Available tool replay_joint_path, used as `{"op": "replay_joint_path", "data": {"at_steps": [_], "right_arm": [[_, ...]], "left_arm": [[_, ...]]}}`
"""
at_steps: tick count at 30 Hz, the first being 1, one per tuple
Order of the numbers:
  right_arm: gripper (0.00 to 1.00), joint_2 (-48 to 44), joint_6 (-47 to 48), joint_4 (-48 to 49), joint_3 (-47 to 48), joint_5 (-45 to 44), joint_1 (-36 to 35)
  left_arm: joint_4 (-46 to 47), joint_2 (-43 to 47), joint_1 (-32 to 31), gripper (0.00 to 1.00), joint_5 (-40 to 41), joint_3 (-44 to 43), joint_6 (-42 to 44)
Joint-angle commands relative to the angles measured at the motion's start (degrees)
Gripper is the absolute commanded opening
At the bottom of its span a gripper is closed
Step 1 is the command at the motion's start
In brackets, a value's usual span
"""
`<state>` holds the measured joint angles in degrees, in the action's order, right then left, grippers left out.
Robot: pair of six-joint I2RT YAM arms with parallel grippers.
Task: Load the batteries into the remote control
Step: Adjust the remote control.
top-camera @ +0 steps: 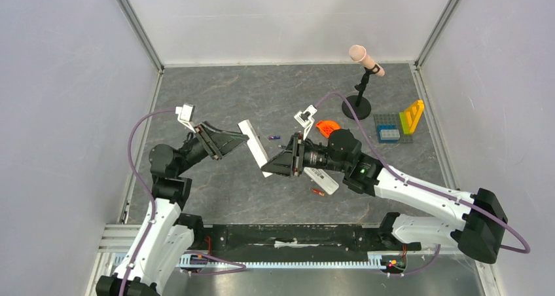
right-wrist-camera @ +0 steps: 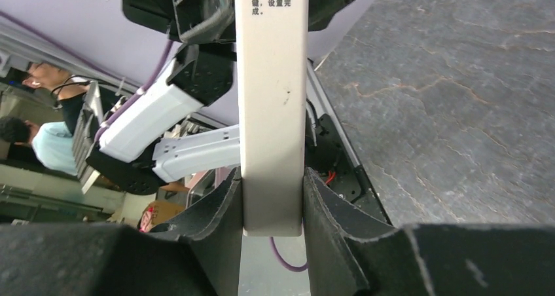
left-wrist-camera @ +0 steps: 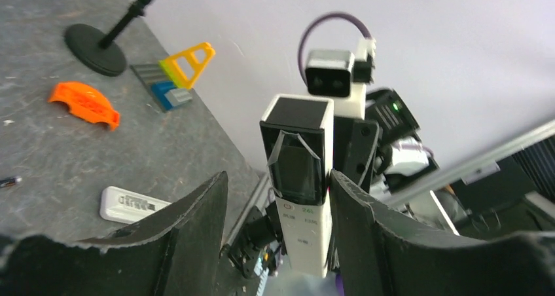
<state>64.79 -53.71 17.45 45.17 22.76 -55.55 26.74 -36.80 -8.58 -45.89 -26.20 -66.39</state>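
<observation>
The long white remote control hangs in the air between both arms, tilted. My right gripper is shut on its lower end, and the right wrist view shows both pads pressed to its sides. My left gripper straddles the upper end with its dark screen. Its jaws stand open: the right finger is against the remote, while a gap remains at the left finger. A dark battery and an orange-red battery lie on the table.
A shorter white block lies under the right arm. An orange curved piece, a black microphone stand and a tray of coloured toy blocks stand at the back right. White walls enclose the grey table.
</observation>
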Motion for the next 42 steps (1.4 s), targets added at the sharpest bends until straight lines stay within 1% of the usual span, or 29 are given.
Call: {"op": "replay_joint_path", "data": {"at_steps": [1, 3, 6, 7, 10, 11, 12, 13, 17, 21, 24, 25, 27, 29, 30, 31, 33, 34, 36, 38, 39, 41, 42], "right_arm": [[0.26, 0.27, -0.93, 2.83, 5.18, 7.75, 1.46], [0.26, 0.73, -0.54, 1.89, 6.41, 9.28, 1.76], [0.26, 0.65, 0.38, 1.08, 6.53, 10.09, 1.84], [0.26, 0.61, 0.54, 1.03, 6.28, 10.53, 1.87], [0.25, 0.76, 0.82, 1.03, 5.43, 11.76, 1.85], [0.24, 0.78, 5.97, 1.13, 5.25, 12.21, 1.85], [0.24, 0.77, 1.29, 1.27, 4.99, 12.59, 1.85], [0.24, 0.79, 1.19, 1.51, 4.76, 12.73, 1.85], [0.24, 1.11, 2.95, 0.89, 5.34, 14.01, 1.89], [0.24, 1.44, 5.07, -1.31, 5.83, 14.15, 1.85], [0.24, 1.42, 5.84, -1.85, 5.57, 14.24, 1.85], [0.24, 1.40, 6.11, -2.17, 5.50, 14.16, 1.85], [0.24, 1.40, 6.34, -2.44, 5.41, 14.06, 1.85], [0.24, 1.50, 6.35, -2.49, 5.24, 13.93, 1.85], [0.24, 1.55, 6.34, -2.53, 5.13, 13.81, 1.85], [0.24, 1.63, 6.34, -2.58, 5.11, 13.72, 1.85], [0.25, 1.65, 6.38, -2.79, 5.02, 13.42, 1.85], [0.24, 1.65, 6.43, -2.94, 4.93, 13.21, 1.85], [0.25, 1.56, 6.77, -3.35, 5.08, 12.85, 1.84], [0.28, 1.41, 7.26, -3.87, 5.06, 12.30, 1.85], [0.31, 1.17, 7.43, -4.04, 4.88, 11.78, 1.89], [0.42, 0.57, 7.40, -3.24, 4.03, 10.36, 1.85], [0.50, 0.28, 7.40, -2.49, 3.44, 9.69, 1.87]], "left_arm": [[13.87, -1.48, 0.06, 0.64, -10.38, -2.90, -3.88], [14.95, -1.29, 0.05, 0.66, -12.52, -3.35, -3.72], [14.18, -0.97, 0.05, 0.66, -13.50, -3.85, -2.85], [14.17, -0.98, 0.05, 0.65, -13.68, -3.86, -2.81], [14.54, -0.87, 0.03, 0.52, -14.35, -4.03, -2.74], [14.77, -0.99, 0.05, 0.51, -14.84, -4.08, -2.91], [15.14, -0.94, 0.05, 0.50, -15.28, -4.17, -3.08], [15.82, -0.92, 0.05, 0.51, -15.66, -4.21, -3.37], [16.02, -1.10, 0.05, 0.47, -16.07, -4.34, -3.68], [16.65, -1.75, -0.03, 0.47, -16.77, -4.61, -4.19], [17.24, -2.12, -0.21, 0.49, -17.28, -4.60, -4.54], [17.57, -2.22, -0.30, 0.47, -17.51, -4.63, -4.65], [17.95, -2.24, -0.50, 0.38, -17.98, -4.46, -4.73], [17.91, -2.19, -0.47, 0.24, -18.35, -4.34, -4.86], [17.91, -2.02, -0.48, 0.19, -18.49, -4.27, -4.89], [17.91, -1.86, -0.50, 0.12, -18.59, -4.22, -4.91], [17.69, -1.49, -0.47, 0.04, -18.82, -4.07, -4.72], [17.50, -1.29, -0.47, 0.02, -18.88, -4.11, -4.55], [17.34, -0.99, -0.47, 0.02, -18.92, -4.03, -3.98], [17.36, -0.42, -0.48, 0.02, -18.58, -4.04, -3.27], [17.40, -0.14, -0.47, 0.02, -18.18, -4.04, -3.03], [18.06, 0.52, -0.48, 0.02, -16.64, -4.19, -2.83], [18.88, 0.84, -0.47, 0.02, -15.73, -4.16, -2.83]]}}
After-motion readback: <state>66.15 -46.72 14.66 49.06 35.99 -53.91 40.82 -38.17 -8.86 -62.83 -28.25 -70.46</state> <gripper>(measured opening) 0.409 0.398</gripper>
